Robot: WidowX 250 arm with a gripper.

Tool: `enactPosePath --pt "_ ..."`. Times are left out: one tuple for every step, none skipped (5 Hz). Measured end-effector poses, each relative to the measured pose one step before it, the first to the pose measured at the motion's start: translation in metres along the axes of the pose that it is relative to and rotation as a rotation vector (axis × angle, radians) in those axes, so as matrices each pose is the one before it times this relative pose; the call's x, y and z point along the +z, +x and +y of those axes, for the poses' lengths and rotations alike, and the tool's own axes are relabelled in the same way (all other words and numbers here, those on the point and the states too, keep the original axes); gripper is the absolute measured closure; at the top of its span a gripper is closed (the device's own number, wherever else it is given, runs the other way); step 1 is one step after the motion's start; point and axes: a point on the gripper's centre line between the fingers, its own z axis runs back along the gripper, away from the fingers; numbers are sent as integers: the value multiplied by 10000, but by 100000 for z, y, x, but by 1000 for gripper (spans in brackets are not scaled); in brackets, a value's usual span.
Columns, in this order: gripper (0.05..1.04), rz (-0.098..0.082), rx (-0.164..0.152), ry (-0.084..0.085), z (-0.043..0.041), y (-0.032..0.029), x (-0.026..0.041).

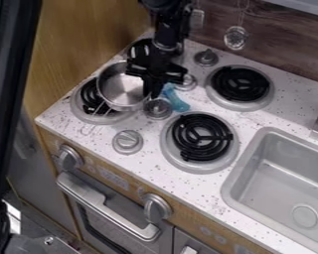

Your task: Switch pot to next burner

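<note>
One black claw (150, 91) at the metal pot's (123, 90) rim, clamped

A kitchen, and a toy one by its look, with the stove and sink built into one speckled white tabletop (148, 171). Black coil burners sit in metal drip pans: one at ten o'clock (92, 94), one at two o'clock (240, 84), another near the center toward four o'clock (200, 141). A metal pot (125, 89) lies toward eleven o'clock. The gray sink (268, 131), drain (305, 216) and all, takes up four o'clock. Below, at seven o'clock, there's an oven door (89, 216) with a chunky handle (102, 201) and round knobs (68, 158) above. Wood-grain backsplash (281, 47) runs from one to two o'clock.
</note>
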Motion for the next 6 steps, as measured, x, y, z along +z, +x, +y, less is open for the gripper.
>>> enactPosePath --pt "1011 197 325 -135 812 1319 -882" --pt "1011 350 302 48 1513 805 -1061" --pt "987 260 167 -86 688 3 -142" --pt "837 148 -173 -481 88 -142 -571" --pt "542 -60 2 -502 -811 -1354 63" --pt "239 -572 -441 -380 -543 -433 3593"
